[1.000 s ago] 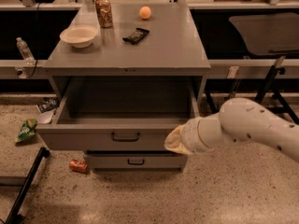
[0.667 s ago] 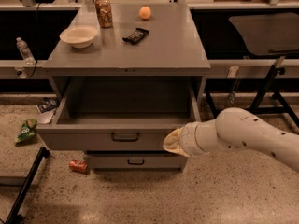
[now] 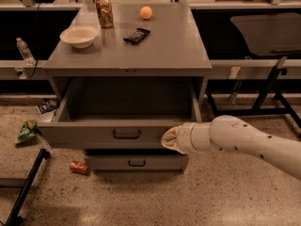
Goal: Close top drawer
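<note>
Gripper (image 3: 169, 139), at the tip of the white arm (image 3: 244, 142) reaching in from the right, sits at the right end of the top drawer (image 3: 94, 135) front panel; it is shut. The top drawer stands pulled well out of the gray cabinet (image 3: 178, 51). A lower drawer (image 3: 136, 163) is slightly out. On the cabinet top: bowl (image 3: 79, 36), can (image 3: 104, 12), orange ball (image 3: 146, 12).

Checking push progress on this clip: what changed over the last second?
The arm swung toward the drawer and lower; the gripper stayed at the right end of the front of the top drawer. That drawer looks barely moved, still wide open. The bowl, can and lower drawer are unchanged.
</note>
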`<state>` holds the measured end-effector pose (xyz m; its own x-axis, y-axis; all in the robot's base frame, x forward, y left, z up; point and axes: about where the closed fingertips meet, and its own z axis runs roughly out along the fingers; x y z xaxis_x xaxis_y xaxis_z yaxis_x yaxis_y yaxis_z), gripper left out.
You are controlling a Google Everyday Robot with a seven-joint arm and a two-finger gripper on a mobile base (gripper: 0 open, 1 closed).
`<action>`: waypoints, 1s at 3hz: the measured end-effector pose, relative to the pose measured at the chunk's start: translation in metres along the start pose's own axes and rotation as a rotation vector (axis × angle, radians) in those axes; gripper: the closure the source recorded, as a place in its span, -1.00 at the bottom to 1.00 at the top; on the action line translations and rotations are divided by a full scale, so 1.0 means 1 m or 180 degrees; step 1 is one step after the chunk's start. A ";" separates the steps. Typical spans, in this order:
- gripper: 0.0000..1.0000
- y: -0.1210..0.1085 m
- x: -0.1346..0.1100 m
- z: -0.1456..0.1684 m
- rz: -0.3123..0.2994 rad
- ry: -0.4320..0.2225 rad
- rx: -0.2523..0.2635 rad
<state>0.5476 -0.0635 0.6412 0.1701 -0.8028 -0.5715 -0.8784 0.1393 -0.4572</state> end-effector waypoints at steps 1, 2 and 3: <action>1.00 -0.019 0.008 0.013 -0.0092 0.0020 0.0097; 1.00 -0.042 0.018 0.027 -0.0207 0.0057 0.0149; 1.00 -0.064 0.026 0.037 -0.0320 0.0096 0.0184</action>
<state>0.6247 -0.0720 0.6299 0.2417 -0.8314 -0.5003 -0.8301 0.0898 -0.5503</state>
